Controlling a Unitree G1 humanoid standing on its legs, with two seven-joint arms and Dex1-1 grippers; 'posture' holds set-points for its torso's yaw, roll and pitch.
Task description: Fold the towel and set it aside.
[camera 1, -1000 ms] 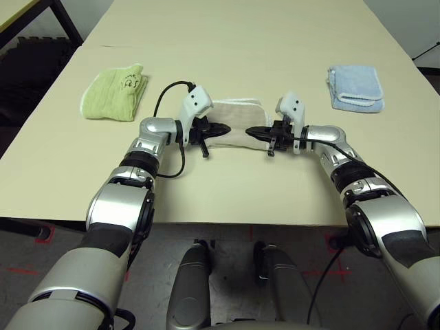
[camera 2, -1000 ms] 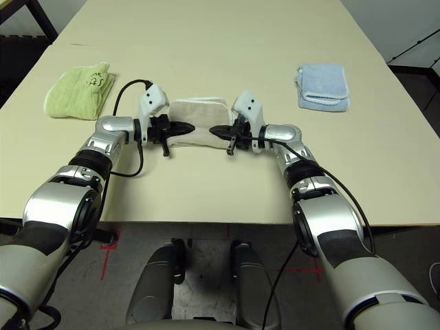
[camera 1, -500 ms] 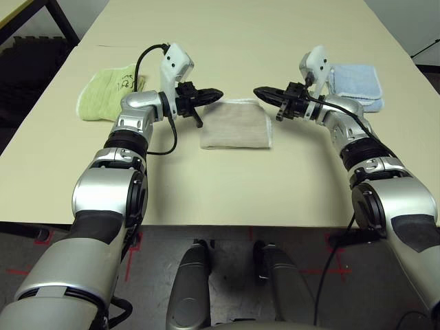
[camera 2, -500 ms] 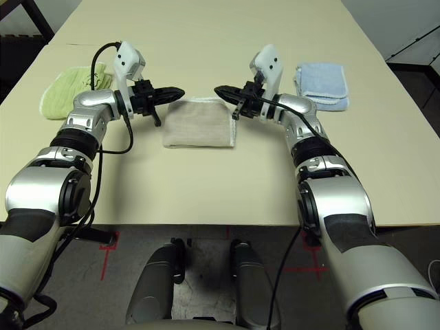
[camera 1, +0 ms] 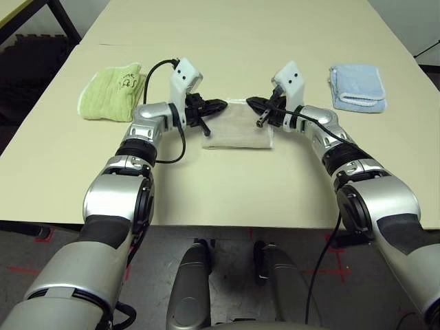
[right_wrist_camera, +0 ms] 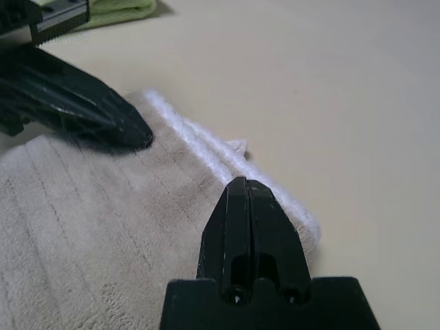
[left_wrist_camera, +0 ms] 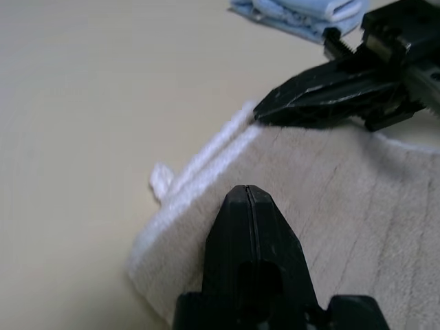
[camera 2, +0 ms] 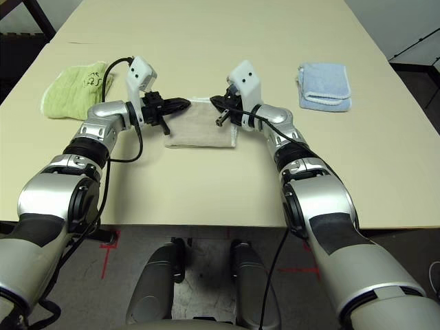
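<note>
The towel (camera 1: 237,128) is a beige terry cloth, folded into a flat rectangle with white edging, lying mid-table. My left gripper (camera 1: 221,104) hovers shut over its far left corner, nothing between the fingers. My right gripper (camera 1: 250,102) is shut too, over the far edge, its tip a short gap from the left one. In the left wrist view my own shut gripper (left_wrist_camera: 246,194) sits above the towel (left_wrist_camera: 357,185) near the white edging and small loop. The right wrist view shows the shut right gripper (right_wrist_camera: 245,187) above the towel (right_wrist_camera: 89,220) beside the edging.
A lime-green towel (camera 1: 113,91) lies at the table's left and a folded light blue towel (camera 1: 356,87) at the right. Bare table stretches beyond the towels and in front of the beige one.
Both grippers went from the towel's near side up and apart beyond it. They have now come back inward and down over its far edge, still shut. The towel lies flat and folded.
</note>
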